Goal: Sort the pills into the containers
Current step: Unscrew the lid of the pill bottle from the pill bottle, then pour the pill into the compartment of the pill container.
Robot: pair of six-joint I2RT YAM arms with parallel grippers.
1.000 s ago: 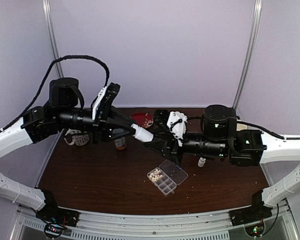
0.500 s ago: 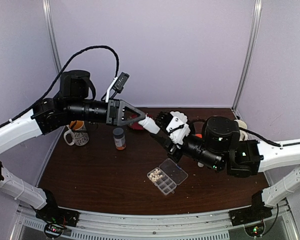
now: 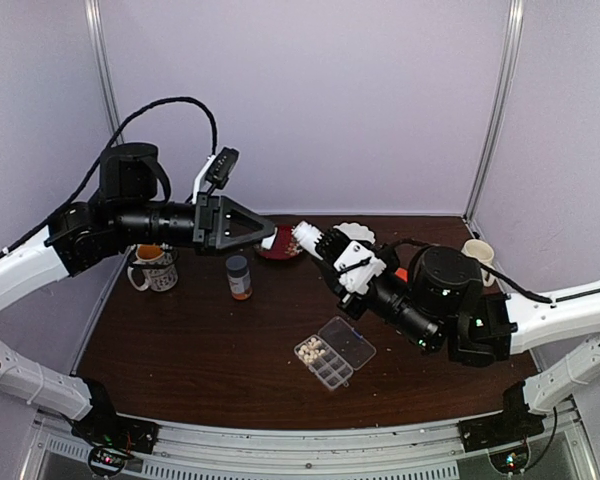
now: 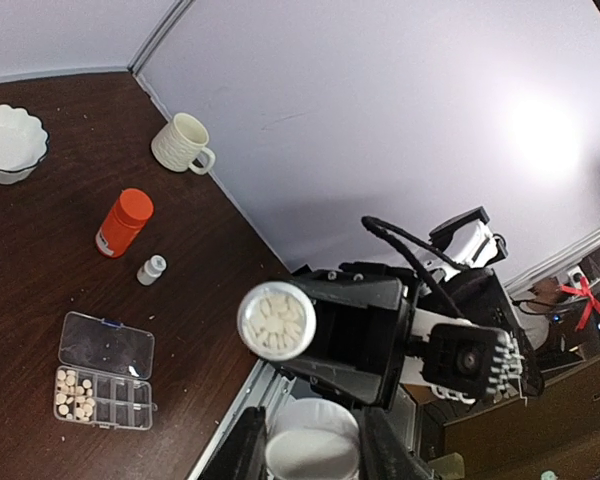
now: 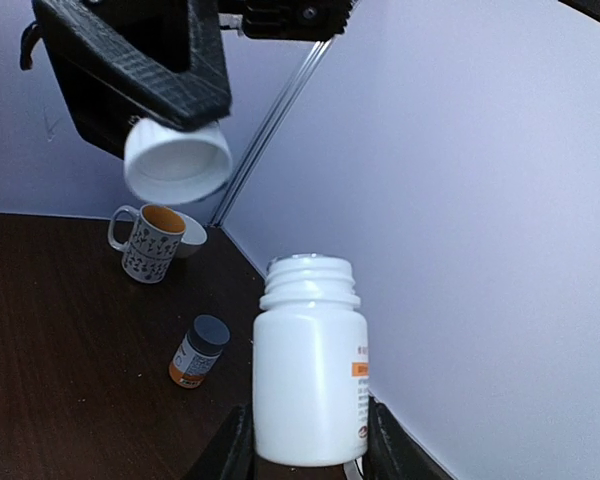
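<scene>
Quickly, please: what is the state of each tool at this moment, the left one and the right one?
Left tool: closed, holding the white cap.
Right tool: closed, holding the white bottle, which is open with pills inside.

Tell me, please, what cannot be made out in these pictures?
Left wrist view: pills in the pill box too small to tell apart.
Right wrist view: white bottle label turned mostly away; right pincer mostly cut off by the bottom edge.
Top view: small white bottle hidden behind the right arm; red item partly behind the white cap.
</scene>
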